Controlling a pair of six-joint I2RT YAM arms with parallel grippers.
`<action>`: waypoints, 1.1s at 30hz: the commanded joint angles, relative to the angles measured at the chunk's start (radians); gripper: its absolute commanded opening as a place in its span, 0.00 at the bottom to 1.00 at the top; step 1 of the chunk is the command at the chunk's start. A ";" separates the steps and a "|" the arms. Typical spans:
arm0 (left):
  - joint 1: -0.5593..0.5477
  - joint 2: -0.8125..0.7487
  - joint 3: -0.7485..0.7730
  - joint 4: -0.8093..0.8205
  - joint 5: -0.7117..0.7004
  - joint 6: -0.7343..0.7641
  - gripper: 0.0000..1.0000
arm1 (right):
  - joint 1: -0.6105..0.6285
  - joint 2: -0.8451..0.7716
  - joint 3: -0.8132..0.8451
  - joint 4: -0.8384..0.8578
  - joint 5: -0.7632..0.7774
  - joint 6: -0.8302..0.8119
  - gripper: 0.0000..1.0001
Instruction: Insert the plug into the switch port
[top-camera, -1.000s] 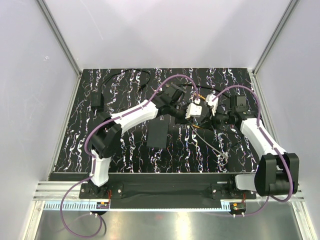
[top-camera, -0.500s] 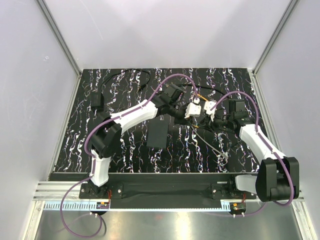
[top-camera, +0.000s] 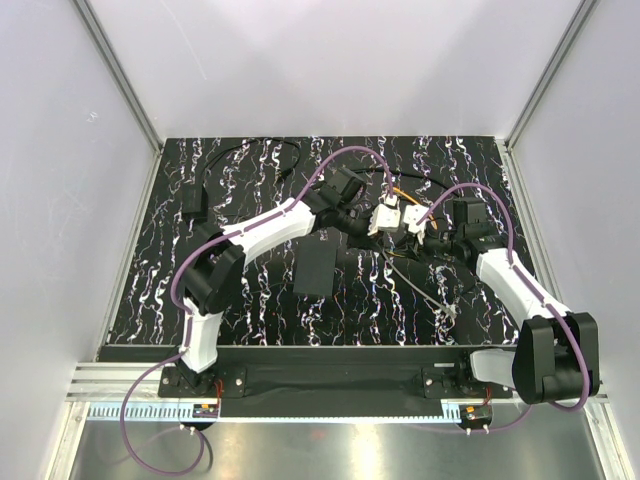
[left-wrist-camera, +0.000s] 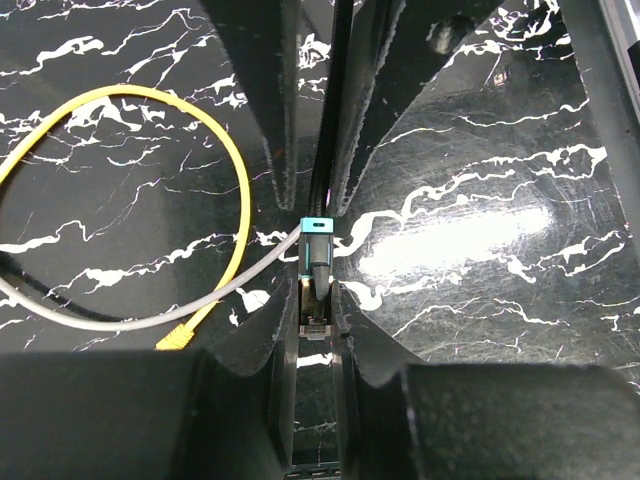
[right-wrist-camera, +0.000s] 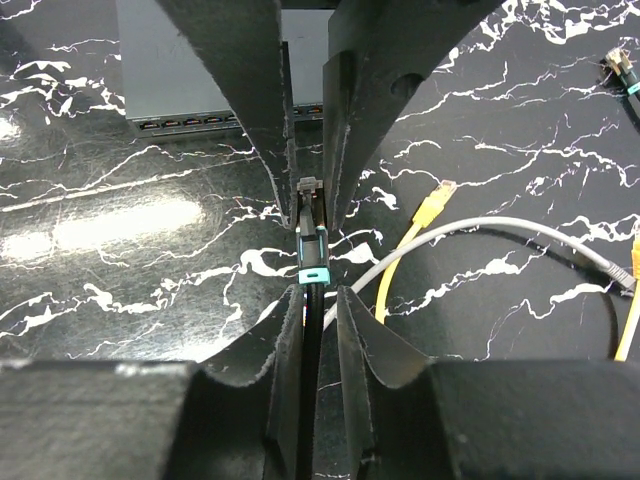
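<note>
The plug has a teal collar, a clear tip and a black cable. My left gripper is shut on it, with the tip between its fingers. My right gripper faces the left one and is slightly open around the black cable just behind the teal collar. In the top view the two grippers meet at centre right, left gripper and right gripper, above the table. The flat black switch box lies left of them. Its port row shows ahead in the right wrist view.
A yellow cable loop and a grey cable lie on the black marbled table under the grippers. More loose cable ends lie at the front right. A small black block with a thin cord sits at the far left.
My right gripper has moved left and closed in on the left gripper until the two meet around the plug. The left arm has barely moved.
</note>
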 joint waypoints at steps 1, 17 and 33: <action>-0.003 0.000 0.038 0.013 0.050 -0.003 0.00 | 0.020 0.008 0.004 0.035 -0.010 -0.048 0.25; -0.001 -0.006 0.030 0.010 0.060 0.006 0.00 | 0.018 0.019 -0.007 -0.021 0.016 -0.137 0.24; 0.002 -0.003 0.028 0.017 0.074 0.002 0.00 | 0.026 0.045 0.007 -0.070 0.039 -0.197 0.12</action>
